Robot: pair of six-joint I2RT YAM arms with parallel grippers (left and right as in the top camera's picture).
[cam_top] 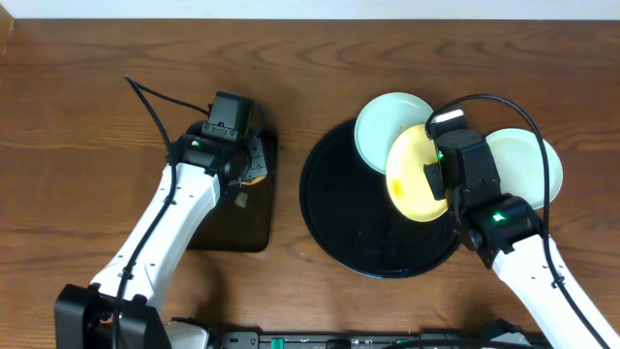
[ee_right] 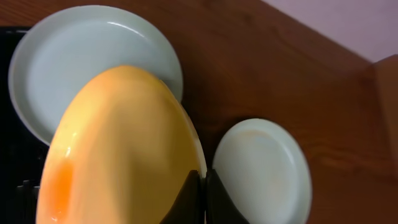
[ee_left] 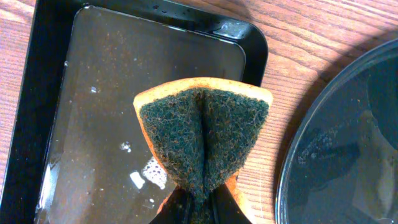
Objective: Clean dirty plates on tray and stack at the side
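1. Clamps left jaws on a folded sponge (ee_left: 204, 140), scrubby side out, over the wet rectangular tray (ee_left: 93, 93).
2. Pinches the yellow plate (ee_right: 118, 155) by its rim in the right jaws, tilted above the round tray (cam_top: 339, 213), presumably to be set down there.
3. Leaves one mint plate (cam_top: 381, 124) across that tray's rim, a second mint plate (cam_top: 541, 163) on the counter (cam_top: 97, 78) beside it.

**Open paths and obstructions**

The round tray (cam_top: 344, 208) is bare on its left half. One mint plate (cam_top: 386, 124) overlaps its upper rim; the tilted yellow plate (cam_top: 412, 179), clamped in the right gripper (cam_top: 436, 182), blocks its right side; a second mint plate (cam_top: 523, 155) lies beyond. Open table (cam_top: 288, 194) separates it from the rectangular tray (cam_top: 242, 233), covered in part by the left gripper (ee_left: 196, 211) and sponge (ee_left: 202, 134).
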